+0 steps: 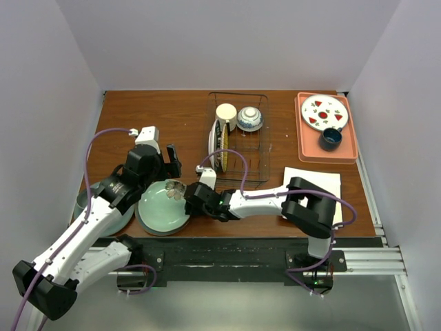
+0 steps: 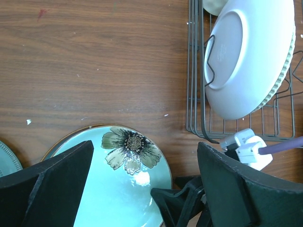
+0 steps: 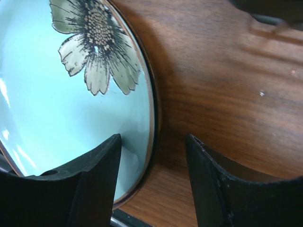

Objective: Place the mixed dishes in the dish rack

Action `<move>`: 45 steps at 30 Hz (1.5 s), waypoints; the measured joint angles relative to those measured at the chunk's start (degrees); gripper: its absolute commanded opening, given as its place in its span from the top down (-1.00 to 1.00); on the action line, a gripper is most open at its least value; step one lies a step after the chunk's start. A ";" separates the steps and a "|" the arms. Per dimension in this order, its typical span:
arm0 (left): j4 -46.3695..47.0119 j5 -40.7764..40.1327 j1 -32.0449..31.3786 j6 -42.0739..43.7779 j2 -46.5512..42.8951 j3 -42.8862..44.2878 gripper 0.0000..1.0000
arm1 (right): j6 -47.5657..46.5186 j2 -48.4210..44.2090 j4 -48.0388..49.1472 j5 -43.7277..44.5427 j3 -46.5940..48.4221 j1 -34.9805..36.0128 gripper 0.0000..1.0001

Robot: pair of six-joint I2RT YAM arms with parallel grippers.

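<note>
Left gripper: spread wide, holding nothing, above the far edge of the pale green flower plate.
Right gripper: part-open astride the plate's right rim, one finger over the glaze and one over the desk; a gap shows.
Pale green flower plate: lying flat, near left.
Dish rack: far centre, with the cream mug and small blue-white patterned bowl at its far end.

The right pincer sits at the pale green flower plate's rim, near the dish rack.
</note>
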 measured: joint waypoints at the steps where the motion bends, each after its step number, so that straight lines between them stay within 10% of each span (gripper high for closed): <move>1: 0.00 0.00 0.00 0.00 -0.09 0.00 -0.93 | 0.28 -0.33 0.00 0.13 -0.42 0.00 -0.01; 17: -0.24 0.00 0.00 -0.02 -0.63 -0.81 -0.93 | 2.80 -4.72 1.31 1.81 -4.22 0.09 1.00; 45: -2.51 1.16 0.00 -4.13 -4.44 -7.82 -0.93 | 2.19 -23.91 -3.23 2.10 -12.48 0.07 1.00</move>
